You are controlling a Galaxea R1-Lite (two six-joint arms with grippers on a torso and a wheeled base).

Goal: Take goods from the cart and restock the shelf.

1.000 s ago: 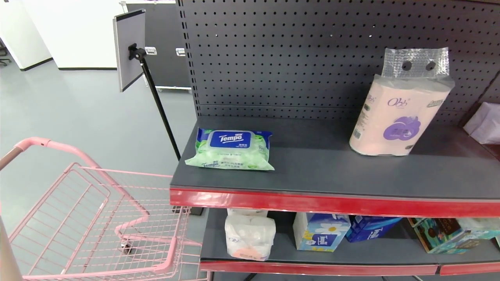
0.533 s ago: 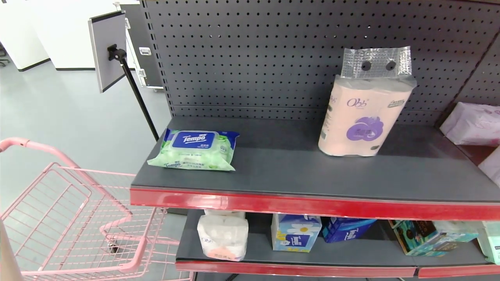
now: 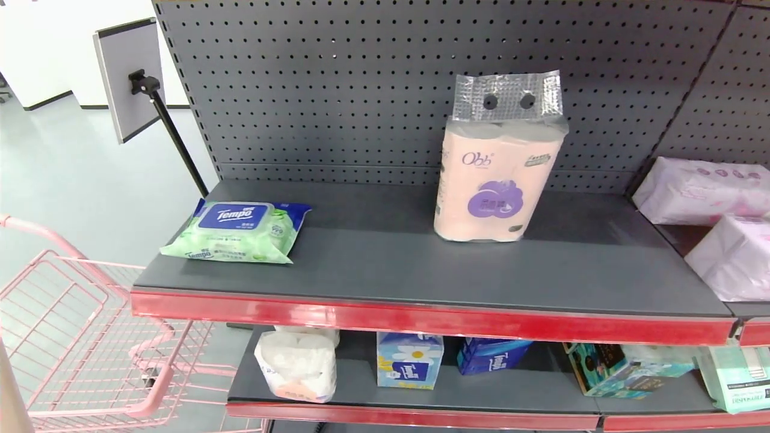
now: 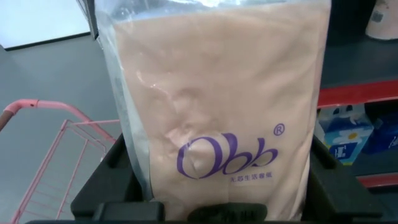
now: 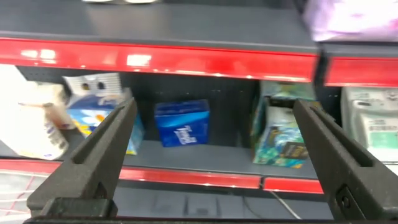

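Wet-wipes pack (image 3: pixel 231 233) flat at shelf (image 3: pixel 373 258) left end; toilet-roll pack (image 3: pixel 496 174) upright mid-shelf; pink cart (image 3: pixel 78 337) lower left.

Shelf top board (image 3: pixel 421 264): dark grey w/ red front lip, pegboard back. Green-and-blue wet wipes pack (image 3: pixel 236 231) lies flat at the board's left front corner. Peach toilet roll pack (image 3: pixel 493 180) w/ purple logo stands upright mid-board, towards the back. Pink wire cart (image 3: pixel 30 228) sits left of & below the board. 2nd peach pack (image 4: pixel 224 124) is upright, clamped in the left gripper (image 4: pixel 224 177), out in front of the board.

Wipes (image 3: pixel 236 232) lie left of roll pack (image 3: pixel 493 174) on shelf (image 3: pixel 391 264).
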